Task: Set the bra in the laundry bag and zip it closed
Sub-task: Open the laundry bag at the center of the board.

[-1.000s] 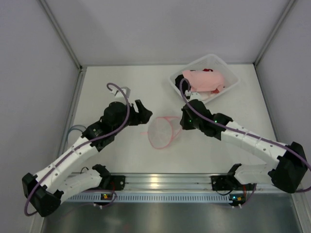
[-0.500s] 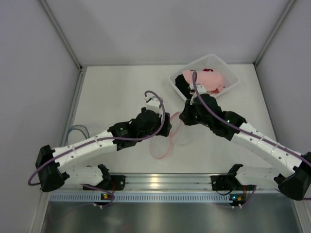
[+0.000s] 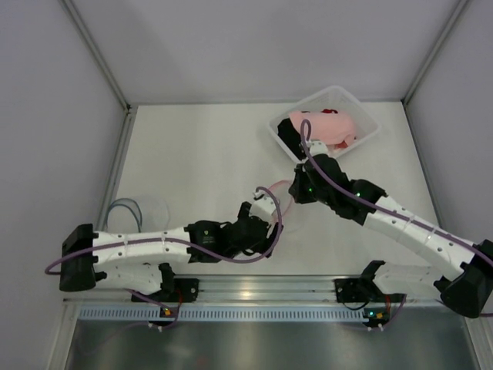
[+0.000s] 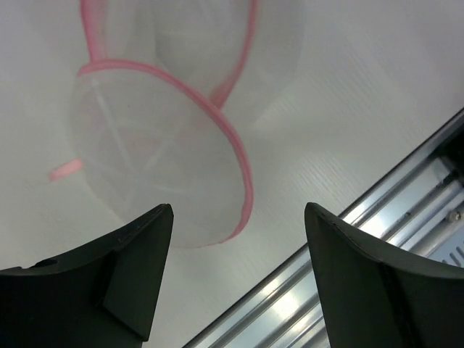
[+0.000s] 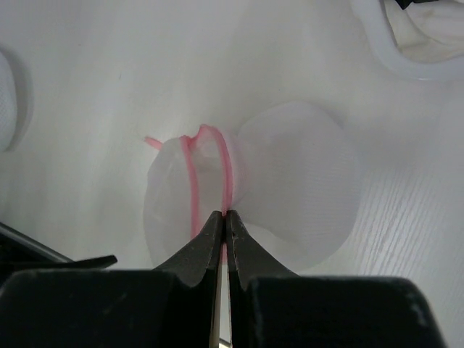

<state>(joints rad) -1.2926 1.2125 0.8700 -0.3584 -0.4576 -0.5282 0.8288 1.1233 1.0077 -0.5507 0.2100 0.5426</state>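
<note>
The laundry bag (image 4: 163, 156) is a white mesh pouch with a pink rim, and it hangs from my right gripper between the two arms. My right gripper (image 5: 225, 214) is shut on that pink rim (image 5: 226, 174), with the mesh (image 5: 297, 185) bulging beyond the fingertips. My left gripper (image 4: 238, 210) is open, with nothing between its fingers and the bag's rim just ahead of them. From above, the bag (image 3: 286, 197) is mostly covered by the left gripper (image 3: 266, 228) and the right gripper (image 3: 293, 191). The pink bra (image 3: 323, 128) lies in the white bin (image 3: 362, 139) at the back right.
A dark garment (image 3: 288, 137) lies in the bin beside the bra. A second translucent mesh item (image 3: 137, 211) lies at the left of the table. The metal rail (image 4: 348, 275) of the near edge runs close to my left fingers. Grey walls enclose the table.
My left arm has swung from the table's middle down toward the near edge and to the right, staying open. The right gripper kept hold of the bag's rim, and the bag's round mouth collapsed.
</note>
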